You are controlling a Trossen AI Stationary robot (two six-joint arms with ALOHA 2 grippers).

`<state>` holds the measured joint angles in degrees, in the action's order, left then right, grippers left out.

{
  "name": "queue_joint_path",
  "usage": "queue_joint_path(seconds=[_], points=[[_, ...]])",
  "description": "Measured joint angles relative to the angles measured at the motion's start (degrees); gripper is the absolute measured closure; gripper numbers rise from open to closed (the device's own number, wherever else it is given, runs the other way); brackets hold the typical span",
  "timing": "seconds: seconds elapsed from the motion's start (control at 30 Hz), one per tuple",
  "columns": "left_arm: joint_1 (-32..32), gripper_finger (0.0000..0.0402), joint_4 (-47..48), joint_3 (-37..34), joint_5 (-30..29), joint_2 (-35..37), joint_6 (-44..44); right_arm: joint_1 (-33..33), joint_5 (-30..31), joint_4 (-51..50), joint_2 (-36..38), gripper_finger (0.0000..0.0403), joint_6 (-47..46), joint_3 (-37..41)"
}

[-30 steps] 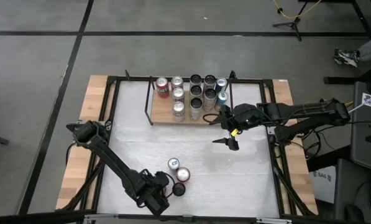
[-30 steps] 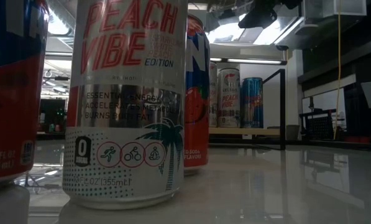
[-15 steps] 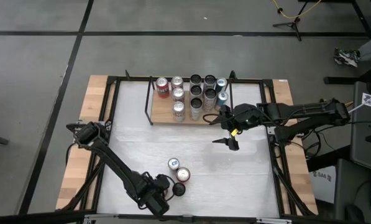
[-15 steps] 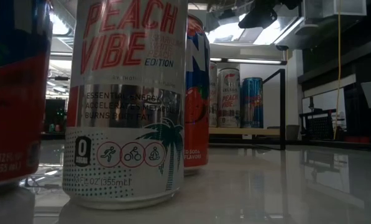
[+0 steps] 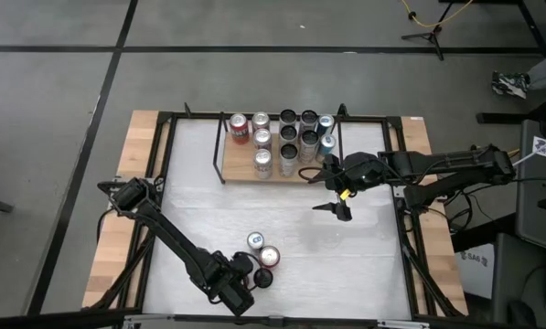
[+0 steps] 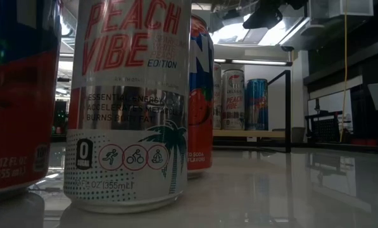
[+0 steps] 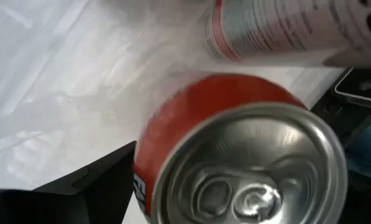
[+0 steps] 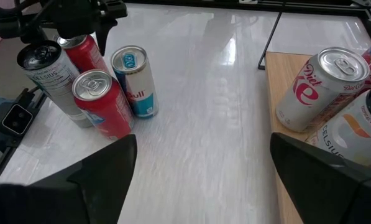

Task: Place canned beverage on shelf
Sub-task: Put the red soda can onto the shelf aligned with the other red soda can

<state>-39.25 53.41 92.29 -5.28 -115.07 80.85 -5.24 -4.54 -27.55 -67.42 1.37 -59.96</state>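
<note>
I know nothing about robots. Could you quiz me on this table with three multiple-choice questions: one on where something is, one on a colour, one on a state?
1. The right end effector hangs: A near the shelf's right end; B inside a cardboard box; C under the table.
2. The can at the left end effector is: A green; B red; C yellow.
3. The right end effector is: A shut on a can; B shut, empty; C open, empty.
Answers: A, the high view shows it there; B, the left wrist view shows red; C, its fingers stand apart with nothing between.
</note>
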Motion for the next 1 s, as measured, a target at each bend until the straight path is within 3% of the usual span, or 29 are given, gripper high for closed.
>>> queue_joint_path(seconds=[0.4,0.7,1.0], points=[[0.91,0.0050,-0.07,0.00,0.02,0.00,0.23,0.00,0.00,0.00,0.00,0.0040,0.00,0.00],[1.00,0.0109,0.11,0.04,0.13,0.04,-0.06,0.00,0.00,0.00,0.00,0.0040,0.00,0.00],[1.46,0.0110,4.25,0.32,0.89,0.79,-4.21,0.00,0.00,0.03,0.00,0.0040,0.00,0.00]])
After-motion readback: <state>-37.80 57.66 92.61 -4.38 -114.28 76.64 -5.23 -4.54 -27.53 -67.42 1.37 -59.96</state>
